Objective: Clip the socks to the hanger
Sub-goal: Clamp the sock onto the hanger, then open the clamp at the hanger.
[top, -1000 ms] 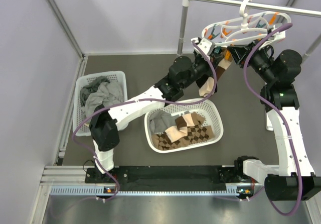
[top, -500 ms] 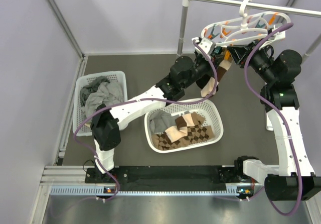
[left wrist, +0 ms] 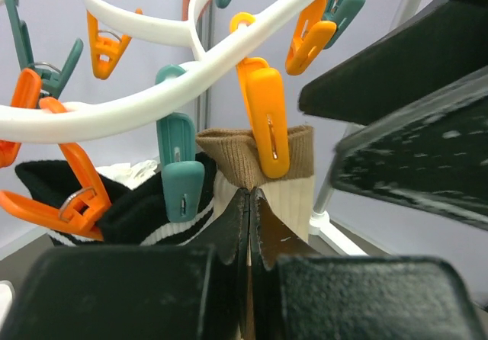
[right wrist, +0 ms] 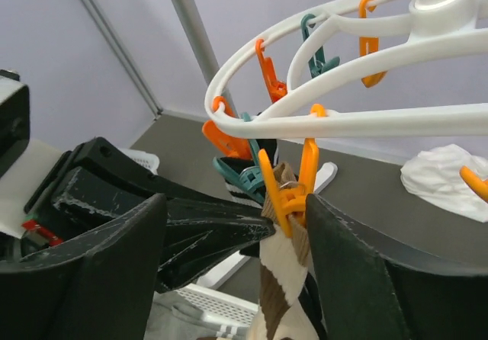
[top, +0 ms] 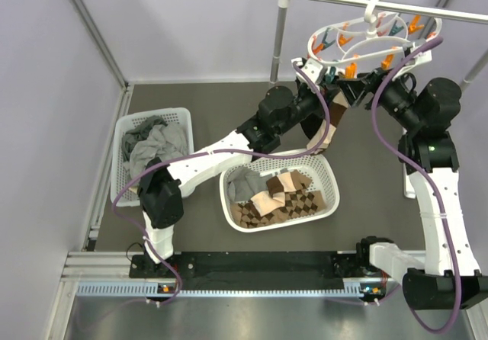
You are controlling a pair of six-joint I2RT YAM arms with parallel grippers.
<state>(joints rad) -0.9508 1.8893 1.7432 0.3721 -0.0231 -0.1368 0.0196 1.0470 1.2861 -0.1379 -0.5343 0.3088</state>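
Note:
The white hanger (top: 366, 41) hangs from the rod, its ring (left wrist: 145, 107) carrying orange and teal pegs. An orange peg (left wrist: 267, 119) is clamped on the cuff of a tan sock (left wrist: 293, 157) with brown bands, which dangles below (right wrist: 286, 279) (top: 326, 126). My left gripper (left wrist: 252, 197) (top: 329, 100) is shut on that sock just under the peg. My right gripper (right wrist: 236, 214) (top: 356, 88) stands open, its fingers (right wrist: 358, 264) either side of the same peg (right wrist: 293, 191). Beside it, a teal peg (left wrist: 181, 176) holds a black sock (left wrist: 130, 206).
A white mesh basket (top: 329, 174) in the middle holds more tan socks (top: 276, 190), grey cloth and a brown diamond-patterned cloth (top: 297, 204). A second basket (top: 120, 157) on the left holds grey garments. The rod's upright post (top: 279, 43) stands close behind the hanger.
My right gripper has opened and let go of the orange peg, which now grips the tan sock. The hanger has swung up and levelled. The left gripper still holds the sock.

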